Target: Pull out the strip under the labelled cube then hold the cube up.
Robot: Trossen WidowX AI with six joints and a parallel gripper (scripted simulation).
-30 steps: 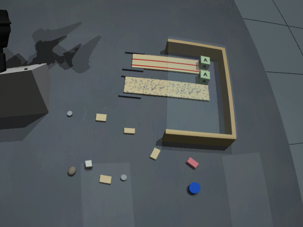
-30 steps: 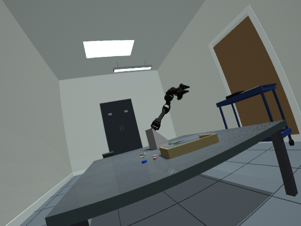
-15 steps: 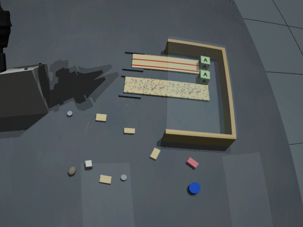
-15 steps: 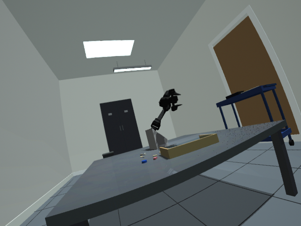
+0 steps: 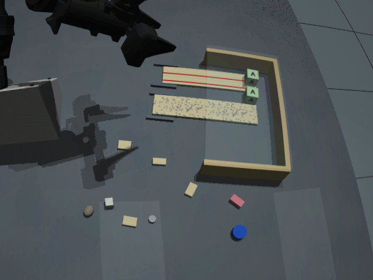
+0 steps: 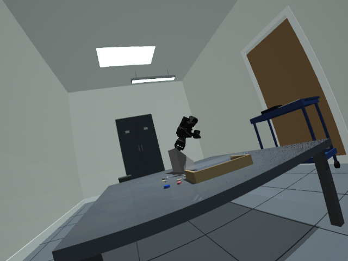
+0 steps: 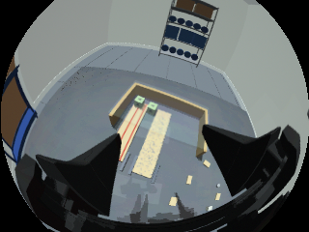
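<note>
Your gripper (image 5: 167, 36) (image 6: 197, 135) (image 7: 162, 133) hangs above the table (image 5: 180, 249) (image 6: 126, 207) (image 7: 87, 116) with its fingers wide apart and nothing between them, well apart from both strips. You have two green cubes marked A near the far wall of the wooden enclosure (image 5: 281, 114) (image 6: 222, 169) (image 7: 171, 97): one cube (image 5: 252, 77) (image 7: 139, 101) is at the far end of the red-lined strip (image 5: 204, 79) (image 7: 130, 132), and the other cube (image 5: 251, 95) (image 7: 153, 107) is just beside it, near the speckled strip (image 5: 204, 109) (image 7: 154, 145). You cannot tell for certain how each cube is supported.
</note>
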